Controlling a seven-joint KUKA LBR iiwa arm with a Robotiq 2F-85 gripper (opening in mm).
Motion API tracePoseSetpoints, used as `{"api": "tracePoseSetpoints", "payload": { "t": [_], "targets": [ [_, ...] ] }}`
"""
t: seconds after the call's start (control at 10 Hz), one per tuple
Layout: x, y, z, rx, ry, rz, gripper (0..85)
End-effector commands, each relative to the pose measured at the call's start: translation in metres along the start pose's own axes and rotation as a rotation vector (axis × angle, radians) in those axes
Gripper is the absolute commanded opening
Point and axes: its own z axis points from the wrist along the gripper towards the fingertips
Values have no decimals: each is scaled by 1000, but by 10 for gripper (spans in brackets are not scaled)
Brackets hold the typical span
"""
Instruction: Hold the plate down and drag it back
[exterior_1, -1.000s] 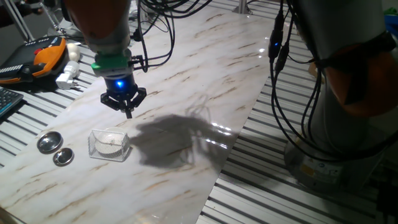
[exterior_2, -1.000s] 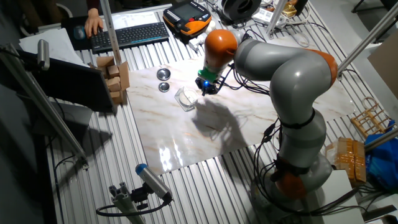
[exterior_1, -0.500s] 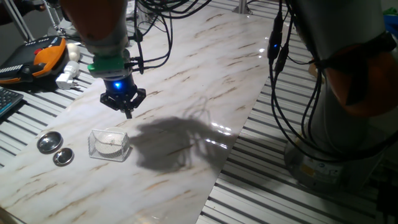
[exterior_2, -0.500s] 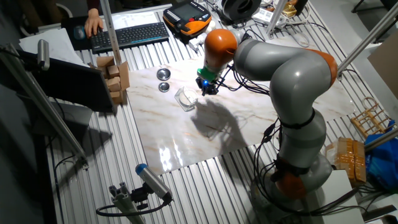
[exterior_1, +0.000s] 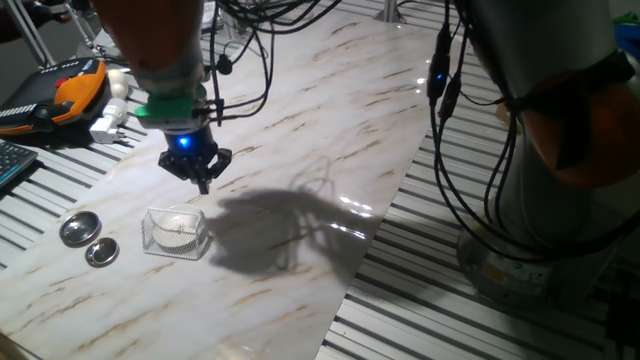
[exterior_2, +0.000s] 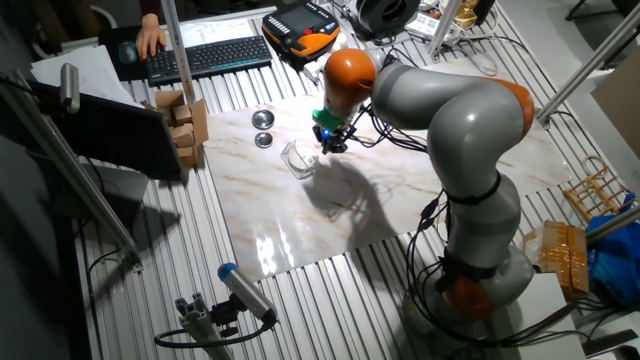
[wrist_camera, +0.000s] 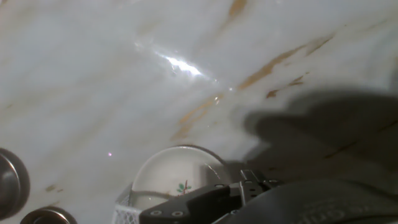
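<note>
Compared with a second ago, the gripper (exterior_1: 203, 184) has barely moved; nothing on the table (exterior_1: 330, 110) has moved. The gripper hangs above the marble surface, just beyond the box, touching nothing. Its jaws come together to a narrow point and hold nothing; no gap is left between them.

The plate (wrist_camera: 177, 177) sits inside the box. In the hand view its white round face with a small speckled mark at the centre shows near the bottom edge, partly covered by the dark body of the hand. The wire frame of the box shows at its lower left.

Two shiny metal lids (exterior_1: 79, 229) lie side by side to the left of the box, apart from it.
</note>
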Motion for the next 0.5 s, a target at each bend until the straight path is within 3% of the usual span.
{"api": "tracePoseSetpoints", "payload": {
  "t": [0.0, 0.4],
  "targets": [
    [0, 3, 2, 2, 3, -1, 0],
    [5, 15, 9, 14, 9, 22, 0]
  ]
}}
